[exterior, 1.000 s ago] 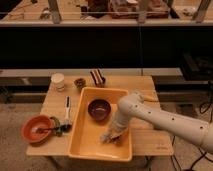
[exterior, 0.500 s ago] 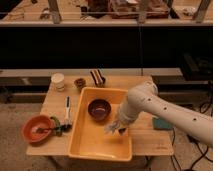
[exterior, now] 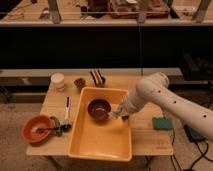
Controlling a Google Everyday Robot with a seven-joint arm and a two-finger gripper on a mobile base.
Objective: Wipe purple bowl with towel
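Note:
The purple bowl (exterior: 99, 109) sits upright in the far half of the yellow tray (exterior: 100, 142) on the wooden table. My gripper (exterior: 118, 114) reaches in from the right on the white arm and is higher than the bowl's right rim. It is shut on a small pale towel (exterior: 114, 113), which is held above the rim's height. The fingers are mostly hidden behind the wrist and the towel.
An orange bowl (exterior: 36, 129) with a utensil and a green item (exterior: 57, 125) sit at the table's left front. A white cup (exterior: 58, 80), a small brown dish (exterior: 79, 82) and a striped object (exterior: 97, 76) stand at the back. A green sponge (exterior: 161, 123) lies right of the tray.
My gripper has moved with the towel from the tray's near right part up and toward the back, ending higher than the purple bowl's right rim.

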